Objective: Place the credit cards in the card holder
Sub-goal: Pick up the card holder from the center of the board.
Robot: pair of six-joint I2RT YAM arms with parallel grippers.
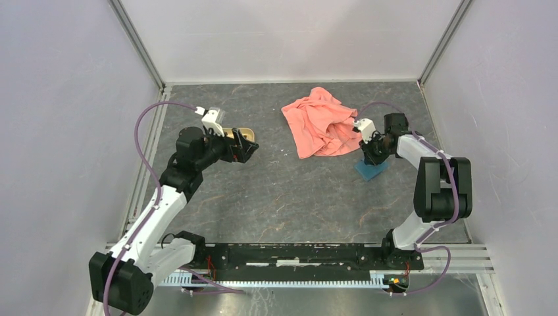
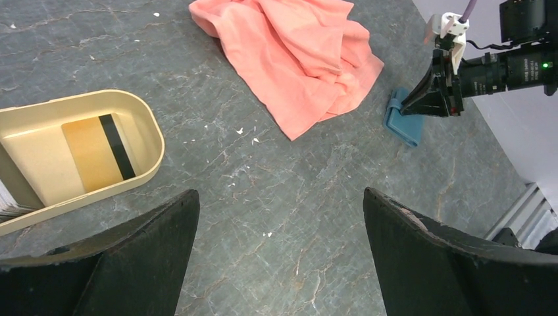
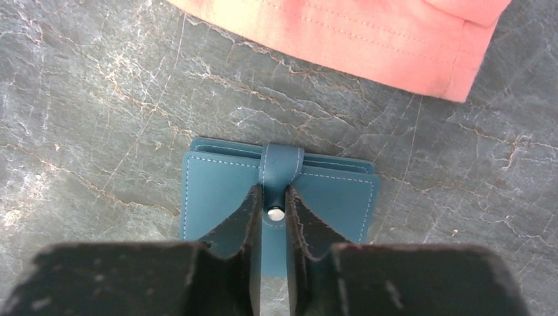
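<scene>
Two arms work the grey stone-look table (image 1: 283, 204), the left reaching just left of centre and the right to the right of centre. Pink cloth (image 1: 319, 125) lies crumpled at the back, centre-right. Tan tray (image 2: 141, 112) sits on the left side. My left gripper (image 2: 279, 194) hovers just beside it, jaws spread wide with nothing between them. Card holder (image 3: 217, 187) lies flat and folded closed on the table. It's near the cloth's front-right edge, and I see a strip of bare table between them in the right wrist view. One orange credit card (image 2: 99, 155) with a black stripe lies flat inside the tray, well apart from the holder. Right gripper (image 3: 273, 191) is down at the holder, jaws narrowed to a slit straddling the strap (image 3: 281, 161). Snap button (image 3: 276, 214) shows in the gap. I can't tell whether the fingers actually pinch the strap or just flank it.
</scene>
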